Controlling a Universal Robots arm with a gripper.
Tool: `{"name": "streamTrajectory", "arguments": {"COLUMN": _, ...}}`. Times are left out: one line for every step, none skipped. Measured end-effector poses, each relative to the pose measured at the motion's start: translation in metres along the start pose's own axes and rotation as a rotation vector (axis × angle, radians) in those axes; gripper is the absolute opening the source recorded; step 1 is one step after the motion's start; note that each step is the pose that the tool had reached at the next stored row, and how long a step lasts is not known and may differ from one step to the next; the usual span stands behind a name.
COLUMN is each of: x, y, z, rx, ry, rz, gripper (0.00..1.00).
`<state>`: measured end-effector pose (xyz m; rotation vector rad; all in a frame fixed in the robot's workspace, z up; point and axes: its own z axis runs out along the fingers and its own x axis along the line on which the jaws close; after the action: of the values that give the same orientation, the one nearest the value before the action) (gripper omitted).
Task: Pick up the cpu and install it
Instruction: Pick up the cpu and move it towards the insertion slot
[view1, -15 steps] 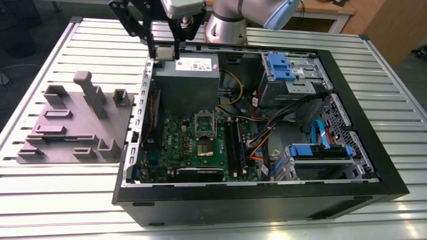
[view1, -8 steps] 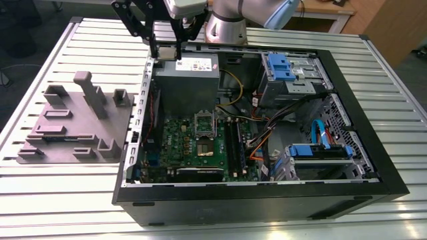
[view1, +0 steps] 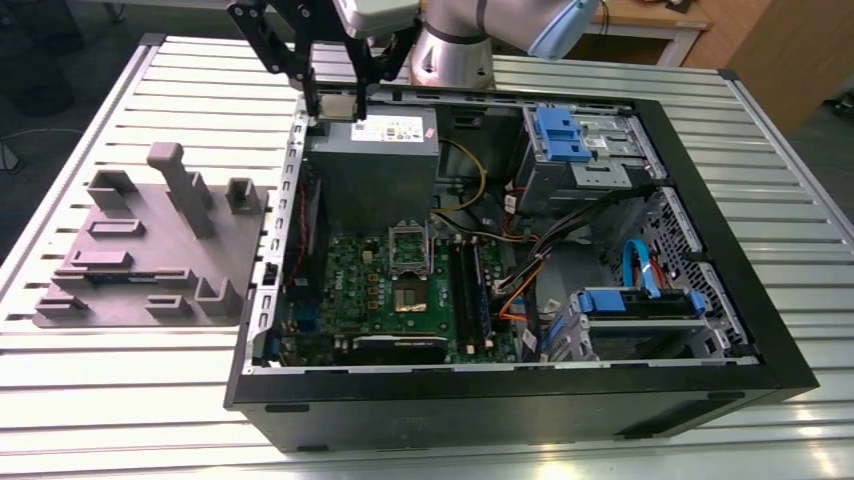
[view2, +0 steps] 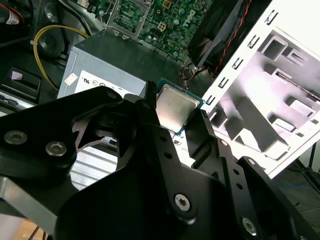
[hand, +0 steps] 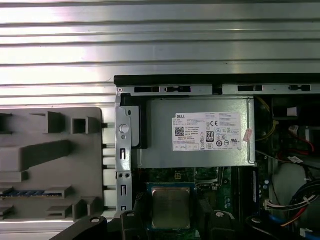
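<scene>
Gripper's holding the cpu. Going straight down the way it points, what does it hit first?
Probably the grey box, at its edge by the case wall: in the exterior view the gripper, shut on the cpu, hangs right above it. Depth is unclear, so it could catch the wall instead.

The surface (view1: 120, 400) I work over is a table of pale metal slats with dark grooves between them. In the first wrist view the slats (hand: 160, 40) catch bright bands of light. Past its far edge, toward the exterior view's right, stands light wooden furniture: a desk (view1: 654, 15) and, just beside it, a tall panel (view1: 787, 50). The floor (view1: 54, 150) off the exterior view's left is dark grey and dim next to the surface.
</scene>
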<state>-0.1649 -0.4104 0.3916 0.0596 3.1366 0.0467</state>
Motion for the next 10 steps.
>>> {"name": "streamTrajectory", "arguments": {"x": -0.0004, "y": 0.0, "z": 0.0, "rx": 0.0, "ry": 0.0, "rz": 0.0, "gripper": 0.47}}
{"name": "streamTrajectory", "arguments": {"x": -0.0008, "y": 0.0, "z": 0.0, "rx": 0.0, "ry": 0.0, "rz": 0.0, "gripper": 0.47}}
{"name": "streamTrajectory", "arguments": {"x": -0.0012, "y": 0.0, "z": 0.0, "rx": 0.0, "ry": 0.0, "rz": 0.0, "gripper": 0.47}}
{"name": "streamTrajectory", "arguments": {"x": -0.0016, "y": 0.0001, "z": 0.0, "rx": -0.0001, "ry": 0.0, "rz": 0.0, "gripper": 0.47}}
{"name": "streamTrajectory", "arguments": {"x": -0.0021, "y": 0.0001, "z": 0.0, "rx": 0.0, "ry": 0.0, "rz": 0.0, "gripper": 0.47}}
{"name": "streamTrajectory", "arguments": {"x": -0.0025, "y": 0.0001, "z": 0.0, "rx": 0.0, "ry": 0.0, "rz": 0.0, "gripper": 0.47}}
{"name": "streamTrajectory", "arguments": {"x": -0.0029, "y": 0.0001, "z": 0.0, "rx": 0.0, "ry": 0.0, "rz": 0.0, "gripper": 0.47}}
{"name": "streamTrajectory", "arguments": {"x": -0.0033, "y": 0.0001, "z": 0.0, "rx": 0.0, "ry": 0.0, "rz": 0.0, "gripper": 0.47}}
{"name": "streamTrajectory", "arguments": {"x": -0.0037, "y": 0.0001, "z": 0.0, "rx": 0.0, "ry": 0.0, "rz": 0.0, "gripper": 0.47}}
{"name": "streamTrajectory", "arguments": {"x": -0.0042, "y": 0.0002, "z": 0.0, "rx": 0.0, "ry": 0.0, "rz": 0.0, "gripper": 0.47}}
